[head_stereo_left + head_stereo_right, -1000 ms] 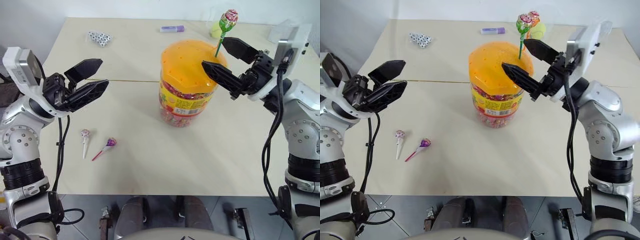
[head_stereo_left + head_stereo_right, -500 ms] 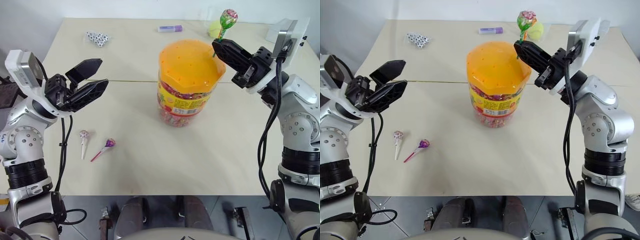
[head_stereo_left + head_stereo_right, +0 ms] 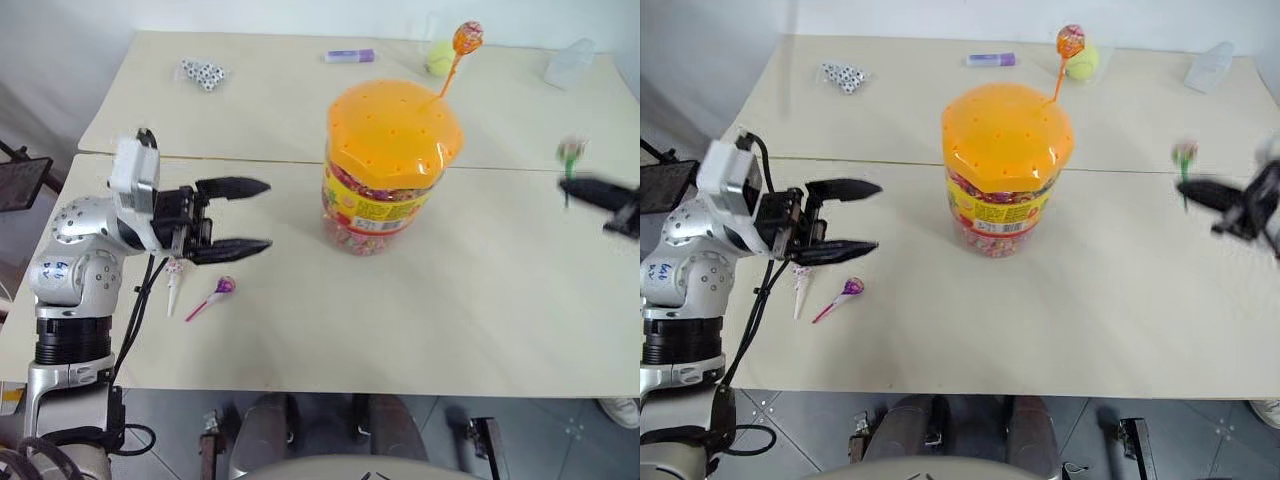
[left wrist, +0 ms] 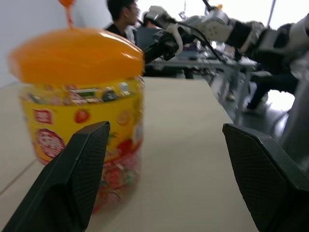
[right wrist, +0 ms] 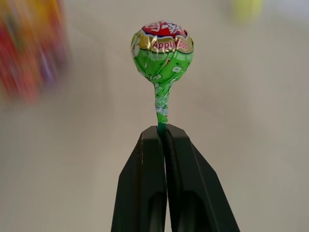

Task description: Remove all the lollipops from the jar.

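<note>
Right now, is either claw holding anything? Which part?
The right claw is shut on the green lollipop, pinching its stick just below the wrapped head. The left claw is open and holds nothing.

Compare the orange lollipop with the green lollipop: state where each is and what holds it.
The orange lollipop stands stuck in the jar's orange lid; the green lollipop is out of the jar, off to its right. Nothing grips the orange one; the right gripper pinches the green one's stick. Both stand head up.

two pale tables (image 3: pixel 300 120) abutting, grey tiled floor (image 3: pixel 160 420), white wall (image 3: pixel 60 40)
</note>
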Available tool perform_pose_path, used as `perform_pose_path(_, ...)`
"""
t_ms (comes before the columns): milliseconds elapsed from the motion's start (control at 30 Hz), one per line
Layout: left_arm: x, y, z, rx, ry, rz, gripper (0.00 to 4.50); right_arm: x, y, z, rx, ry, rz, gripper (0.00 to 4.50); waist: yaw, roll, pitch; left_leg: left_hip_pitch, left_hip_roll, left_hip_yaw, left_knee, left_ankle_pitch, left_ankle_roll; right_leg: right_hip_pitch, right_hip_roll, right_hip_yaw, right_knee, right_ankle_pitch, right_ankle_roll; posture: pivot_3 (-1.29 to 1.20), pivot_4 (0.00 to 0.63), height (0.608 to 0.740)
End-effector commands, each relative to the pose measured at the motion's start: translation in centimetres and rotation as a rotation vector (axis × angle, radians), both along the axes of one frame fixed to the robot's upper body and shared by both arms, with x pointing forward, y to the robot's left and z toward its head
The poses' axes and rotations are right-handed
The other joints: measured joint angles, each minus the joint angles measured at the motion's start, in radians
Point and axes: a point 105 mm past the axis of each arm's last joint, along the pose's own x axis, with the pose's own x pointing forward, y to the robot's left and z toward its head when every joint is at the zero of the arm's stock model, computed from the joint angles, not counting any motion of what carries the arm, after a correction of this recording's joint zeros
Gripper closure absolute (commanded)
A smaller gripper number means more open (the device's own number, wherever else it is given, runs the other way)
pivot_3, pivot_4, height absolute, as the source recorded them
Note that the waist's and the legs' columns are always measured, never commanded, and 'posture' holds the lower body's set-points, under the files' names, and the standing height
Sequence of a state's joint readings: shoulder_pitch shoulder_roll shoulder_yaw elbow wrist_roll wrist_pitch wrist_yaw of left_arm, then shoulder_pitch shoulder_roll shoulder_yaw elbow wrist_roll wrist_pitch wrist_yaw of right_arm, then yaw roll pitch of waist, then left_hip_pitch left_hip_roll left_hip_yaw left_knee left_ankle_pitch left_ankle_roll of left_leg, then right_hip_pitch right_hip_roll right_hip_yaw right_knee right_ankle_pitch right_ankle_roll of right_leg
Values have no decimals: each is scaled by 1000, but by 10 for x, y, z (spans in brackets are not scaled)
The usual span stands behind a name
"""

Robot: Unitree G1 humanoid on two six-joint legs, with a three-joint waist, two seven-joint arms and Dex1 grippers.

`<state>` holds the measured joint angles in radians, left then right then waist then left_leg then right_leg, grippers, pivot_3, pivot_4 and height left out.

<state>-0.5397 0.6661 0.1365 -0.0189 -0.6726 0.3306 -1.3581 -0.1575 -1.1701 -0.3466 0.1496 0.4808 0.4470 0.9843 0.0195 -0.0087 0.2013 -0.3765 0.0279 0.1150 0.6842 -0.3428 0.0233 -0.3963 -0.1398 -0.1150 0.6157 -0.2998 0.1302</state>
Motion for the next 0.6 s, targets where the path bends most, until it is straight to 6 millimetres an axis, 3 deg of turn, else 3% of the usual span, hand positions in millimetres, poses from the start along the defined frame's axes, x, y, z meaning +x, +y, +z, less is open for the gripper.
perform_pose_path(33, -2, 1, 3, 13, -31, -9, 528, -7, -21, -16, -173, 56, -33, 4457, -10, 0, 0, 1, 0, 2, 0, 0, 0, 0, 0, 2, 0, 0, 0, 0, 150, 740)
perform_pose_path(133, -1, 1, 4, 4, -31, -3, 528, -12, -38, -44, -267, 172, -112, 4457, -24, 0, 0, 5, 2, 4, 0, 1, 0, 0, -1, 6, 1, 0, 0, 0, 150, 740)
perform_pose_path(200, 0, 1, 6, -12, -29, 5, 528, -14, -36, -53, -241, 203, -112, 4457, -26, 0, 0, 6, 3, 3, 0, 1, 0, 0, -1, 8, 3, 0, 0, 0, 150, 740)
perform_pose_path(333, 0, 1, 6, -13, -30, 10, 528, -12, -22, -54, -165, 204, -65, 3513, -21, 0, 0, 6, 4, 2, 0, 1, 0, -1, -1, 8, 4, 0, 0, 0, 150, 740)
perform_pose_path(500, 1, 7, 19, -121, -6, 59, 528, -1, 15, 0, -5, -77, 155, 1804, -19, 0, 0, 5, 3, 2, 0, 1, 0, -1, -1, 8, 3, 0, 0, 0, 150, 740)
perform_pose_path(600, 11, 23, 43, -353, 52, 159, 528, 0, 66, 56, 248, -310, 372, 1804, -23, 0, 0, 5, 4, -3, 0, 1, 0, 0, -1, 7, 3, 0, 0, 0, 150, 740)
